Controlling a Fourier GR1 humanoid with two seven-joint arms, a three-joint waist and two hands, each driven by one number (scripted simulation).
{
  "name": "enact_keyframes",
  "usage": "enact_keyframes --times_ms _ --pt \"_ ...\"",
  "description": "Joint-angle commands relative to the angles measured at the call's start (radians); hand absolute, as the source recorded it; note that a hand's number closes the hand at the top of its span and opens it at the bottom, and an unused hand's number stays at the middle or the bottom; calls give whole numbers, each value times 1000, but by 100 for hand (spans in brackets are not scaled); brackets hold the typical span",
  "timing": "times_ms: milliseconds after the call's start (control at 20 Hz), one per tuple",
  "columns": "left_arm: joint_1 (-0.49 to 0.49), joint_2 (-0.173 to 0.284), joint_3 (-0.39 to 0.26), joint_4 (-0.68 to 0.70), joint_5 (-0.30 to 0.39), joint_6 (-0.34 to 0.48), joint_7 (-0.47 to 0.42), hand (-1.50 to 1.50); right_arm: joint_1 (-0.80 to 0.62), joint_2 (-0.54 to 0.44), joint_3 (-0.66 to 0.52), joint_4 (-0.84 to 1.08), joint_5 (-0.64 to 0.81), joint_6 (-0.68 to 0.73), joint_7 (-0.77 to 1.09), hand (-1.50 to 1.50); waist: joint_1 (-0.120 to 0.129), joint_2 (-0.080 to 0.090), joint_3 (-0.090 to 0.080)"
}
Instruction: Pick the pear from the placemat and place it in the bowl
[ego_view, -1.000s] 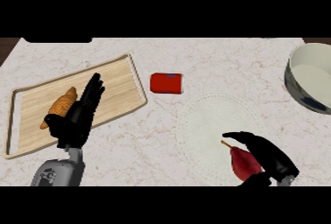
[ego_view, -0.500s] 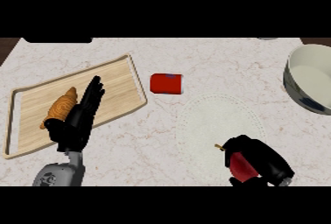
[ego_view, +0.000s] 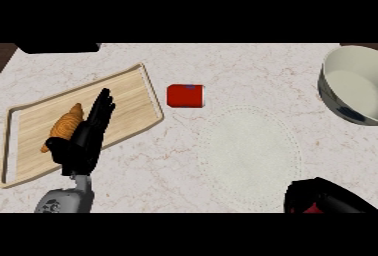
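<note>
Pale marbled counter (ego_view: 244, 70): wide bare stretch upper centre. White round placemat (ego_view: 251, 155), centre right, now vacated. Grey bowl (ego_view: 353, 82) cut by right edge. Right hand (ego_view: 325, 197), retreated to lower right corner since earlier, curled around red pear (ego_view: 314, 208). Left hand (ego_view: 87, 134) fingers straight, resting over wooden board (ego_view: 129, 97), left.

You are looking down on a pale, marble-patterned stone desk (ego_view: 244, 65) with faint reddish veins. On its left side lies a light wooden tray (ego_view: 140, 95), set at a slant. Just to the right of the tray sits a small red block (ego_view: 184, 95). Right of centre lies a round white placemat with a stitched edge (ego_view: 251, 155). At the far right edge stands a white bowl with a dark patterned outside (ego_view: 354, 82).
</note>
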Motion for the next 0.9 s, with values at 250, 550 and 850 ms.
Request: enact_keyframes --times_ms 250,550,850 --pt "22 -1 18 8 2 12 -23 0 78 -235 -329 -59 -427 163 -506 150 -38 -4 2" --pt "19 22 29 6 11 -9 -15 0 139 -412 -597 -26 -661 192 -592 150 -33 -4 0" --pt "-18 27 49 38 30 -22 -18 0 186 -546 -824 72 -856 239 -514 150 -12 2 -2"
